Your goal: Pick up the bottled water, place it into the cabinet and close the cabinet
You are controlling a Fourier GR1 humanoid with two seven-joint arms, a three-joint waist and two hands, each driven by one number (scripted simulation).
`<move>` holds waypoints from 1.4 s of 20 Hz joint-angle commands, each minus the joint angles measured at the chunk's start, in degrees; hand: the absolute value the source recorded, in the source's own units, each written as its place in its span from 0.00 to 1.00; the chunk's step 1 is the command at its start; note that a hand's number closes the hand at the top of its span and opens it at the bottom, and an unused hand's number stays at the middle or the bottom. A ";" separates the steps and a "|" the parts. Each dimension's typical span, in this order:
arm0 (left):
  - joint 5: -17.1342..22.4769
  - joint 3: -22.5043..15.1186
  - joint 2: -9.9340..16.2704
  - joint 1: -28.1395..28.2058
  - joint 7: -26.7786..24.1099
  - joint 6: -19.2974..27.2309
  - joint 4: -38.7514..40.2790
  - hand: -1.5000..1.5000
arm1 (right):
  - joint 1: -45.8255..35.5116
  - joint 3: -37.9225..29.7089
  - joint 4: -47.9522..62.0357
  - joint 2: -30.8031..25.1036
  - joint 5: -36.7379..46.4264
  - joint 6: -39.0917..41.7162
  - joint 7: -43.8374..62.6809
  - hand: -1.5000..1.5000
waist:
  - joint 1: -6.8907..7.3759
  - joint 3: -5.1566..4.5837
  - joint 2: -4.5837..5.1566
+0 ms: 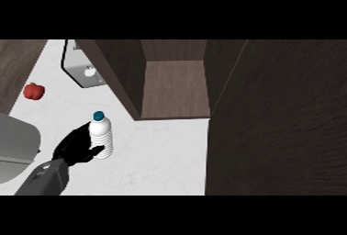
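The bottled water (102,133) is a clear ribbed bottle with a teal cap, seen upright over the white counter (163,156) left of centre. My left hand (76,146) comes in from the lower left and curls round the bottle's lower half, its thumb across the front. The cabinet (176,87) stands open at the top centre, showing a bare brown wooden floor inside. Its dark door (278,124) is swung out and fills the right side of the view. The bottle is in front and to the left of the opening. My right hand does not show.
A red bell pepper (34,91) lies on the counter at the far left. A grey appliance (82,69) with a knob stands beside the cabinet's left wall. A grey basin-like shape (15,147) sits at the left edge.
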 commanded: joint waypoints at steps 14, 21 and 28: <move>4.95 4.24 -6.73 5.24 -13.05 9.80 -4.80 1.00 | -0.09 0.14 1.94 -0.16 2.08 -0.07 -2.00 0.00 | 1.35 0.13 -0.43; 9.67 6.34 -8.31 7.84 -14.84 9.21 -7.44 1.00 | 0.14 -2.33 1.69 -2.09 -1.29 1.06 -0.86 0.00 | 1.45 0.20 -0.51; 15.91 4.85 -11.27 9.56 -2.22 10.02 -19.66 1.00 | 0.80 2.79 2.84 0.53 3.99 -1.22 -2.89 0.00 | 2.08 0.32 -0.89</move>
